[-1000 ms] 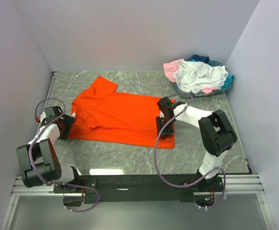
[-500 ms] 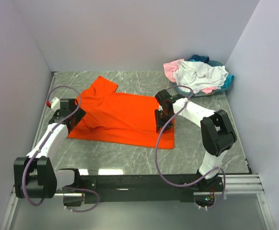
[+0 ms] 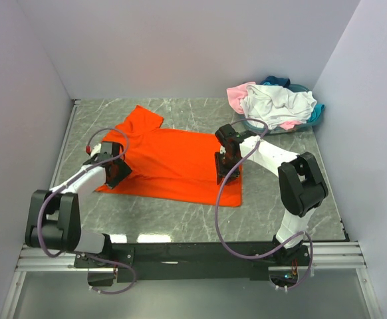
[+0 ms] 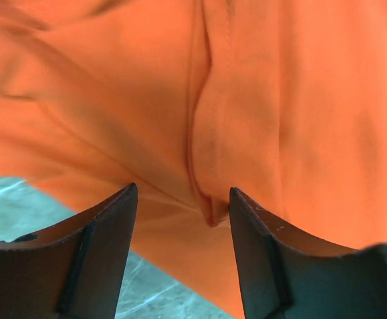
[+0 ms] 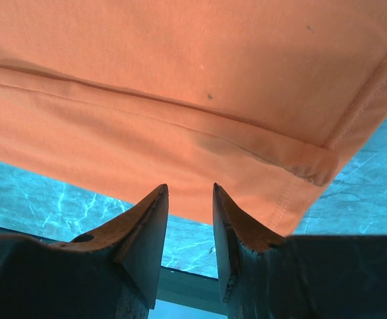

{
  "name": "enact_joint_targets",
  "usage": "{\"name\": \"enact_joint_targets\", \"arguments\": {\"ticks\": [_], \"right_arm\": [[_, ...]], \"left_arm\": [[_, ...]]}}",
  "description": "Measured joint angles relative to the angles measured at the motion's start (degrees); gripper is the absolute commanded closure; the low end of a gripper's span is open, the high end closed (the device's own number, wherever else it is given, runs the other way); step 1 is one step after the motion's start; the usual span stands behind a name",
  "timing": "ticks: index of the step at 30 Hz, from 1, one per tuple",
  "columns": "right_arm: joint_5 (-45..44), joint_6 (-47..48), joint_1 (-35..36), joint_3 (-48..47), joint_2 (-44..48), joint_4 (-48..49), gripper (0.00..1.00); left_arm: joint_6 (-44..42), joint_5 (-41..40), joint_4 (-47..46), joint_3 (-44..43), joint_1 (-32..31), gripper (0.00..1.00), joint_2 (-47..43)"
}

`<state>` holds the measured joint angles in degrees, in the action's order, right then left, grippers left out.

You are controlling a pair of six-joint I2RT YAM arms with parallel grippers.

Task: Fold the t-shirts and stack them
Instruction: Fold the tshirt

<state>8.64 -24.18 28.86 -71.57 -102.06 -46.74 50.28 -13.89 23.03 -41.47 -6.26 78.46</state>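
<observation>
One orange t-shirt (image 3: 173,163) is lying partly folded lengthwise across the middle of the grey marbled table (image 3: 265,201), its collar end to the left and its hem to the right. A heap of other t-shirts (image 3: 276,106) is sitting in the far right corner, showing white, pink and teal cloth; how many shirts are making it up cannot be told. Two arms are reaching in, each with one gripper.

Only the top view is showing the heap and the whole shirt. Only the wrist views are showing the fingers from close by.

The left gripper (image 3: 117,169) is hanging over the shirt's near left edge. In its own view its jaws (image 4: 182,199) are standing well apart, a raised fold of orange fabric running between them, with nothing pinched.

The right gripper (image 3: 225,166) is sitting at the shirt's right end, by the hem. In its wrist view the jaws (image 5: 189,193) are standing a narrow gap apart, the stitched hem corner lying just beyond the tips; whether they are touching the cloth cannot be told.
</observation>
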Motion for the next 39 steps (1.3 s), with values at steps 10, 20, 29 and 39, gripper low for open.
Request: {"name": "enact_joint_targets", "arguments": {"ticks": [10, 20, 29, 39], "right_arm": [[0.0, -0.2, 0.0, 0.0, 0.0, 0.0, 0.59], [0.0, -0.2, 0.0, 0.0, 0.0, 0.0, 0.60], [0.2, -0.2, 0.0, 0.0, 0.0, 0.0, 0.59], [0.3, -0.2, 0.0, 0.0, -0.1, 0.0, 0.59]], "left_arm": [[-0.3, 3.5, -4.8, -0.8, -1.9, 0.45, 5.4], [-0.2, 4.2, -2.5, -2.4, -3.1, 0.41, 5.4], [-0.5, 4.0, 1.0, -5.6, -3.2, 0.43, 1.8], [-0.5, 4.6, 0.8, -6.2, -3.9, 0.45, 3.9]]}}
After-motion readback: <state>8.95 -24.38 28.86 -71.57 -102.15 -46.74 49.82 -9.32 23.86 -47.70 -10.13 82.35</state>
